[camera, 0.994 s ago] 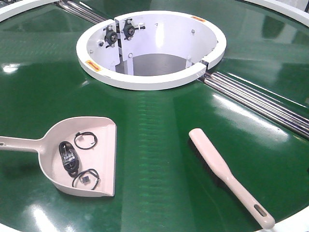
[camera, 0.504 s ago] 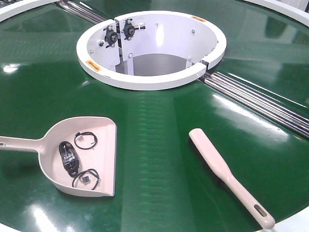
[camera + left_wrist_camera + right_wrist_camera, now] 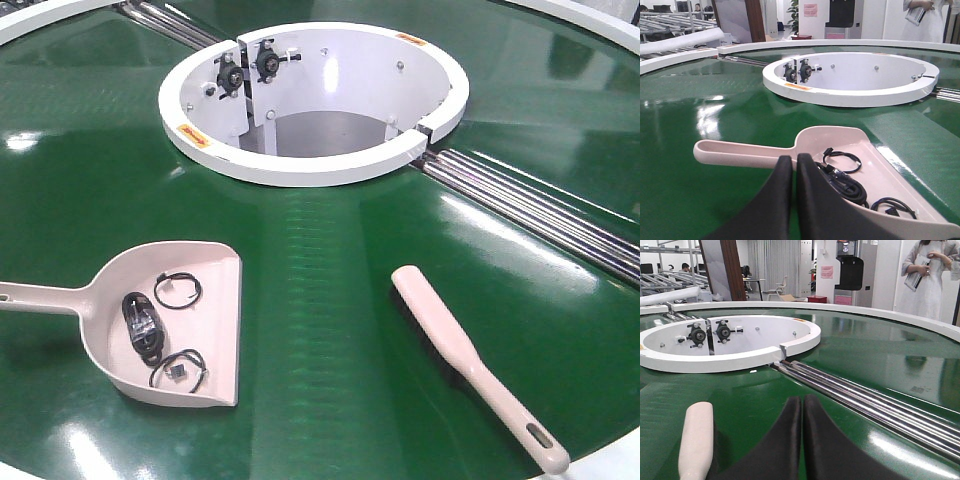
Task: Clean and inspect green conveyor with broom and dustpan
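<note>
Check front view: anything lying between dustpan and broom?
Nothing. Between the dustpan and the broom, the front view shows only bare green conveyor.

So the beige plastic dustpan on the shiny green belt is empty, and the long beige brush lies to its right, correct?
Not quite: the beige plastic dustpan is not empty. The front-facing view shows black cable loops and a small dark bundle lying in it. The rest holds: it sits on the shiny green belt, with the long beige brush to its right.
</note>
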`<state>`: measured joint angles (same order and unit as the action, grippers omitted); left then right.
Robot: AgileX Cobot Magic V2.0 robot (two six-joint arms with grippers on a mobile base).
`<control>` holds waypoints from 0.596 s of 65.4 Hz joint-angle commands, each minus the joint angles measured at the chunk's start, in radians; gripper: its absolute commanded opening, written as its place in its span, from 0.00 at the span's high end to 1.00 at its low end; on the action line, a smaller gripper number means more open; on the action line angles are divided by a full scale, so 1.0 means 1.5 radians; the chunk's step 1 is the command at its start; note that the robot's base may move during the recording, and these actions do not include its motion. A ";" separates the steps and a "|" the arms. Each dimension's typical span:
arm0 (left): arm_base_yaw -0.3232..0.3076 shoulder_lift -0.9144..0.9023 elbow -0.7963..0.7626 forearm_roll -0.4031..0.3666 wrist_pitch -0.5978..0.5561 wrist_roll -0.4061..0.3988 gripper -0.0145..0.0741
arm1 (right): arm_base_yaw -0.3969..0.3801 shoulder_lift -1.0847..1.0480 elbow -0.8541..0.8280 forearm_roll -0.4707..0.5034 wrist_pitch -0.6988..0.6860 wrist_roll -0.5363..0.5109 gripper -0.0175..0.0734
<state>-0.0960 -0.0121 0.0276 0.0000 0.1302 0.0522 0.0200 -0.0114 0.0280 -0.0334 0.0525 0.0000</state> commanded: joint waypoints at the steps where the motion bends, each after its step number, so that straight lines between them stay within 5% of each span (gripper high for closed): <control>1: 0.001 -0.010 0.006 0.000 -0.045 -0.004 0.84 | -0.005 -0.007 0.002 -0.006 -0.052 0.000 0.82; 39: 0.001 -0.010 0.006 0.000 -0.045 -0.004 0.84 | -0.005 -0.007 0.002 -0.006 -0.052 0.000 0.82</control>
<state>-0.0960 -0.0121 0.0276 0.0000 0.1302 0.0522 0.0200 -0.0114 0.0280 -0.0334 0.0525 0.0000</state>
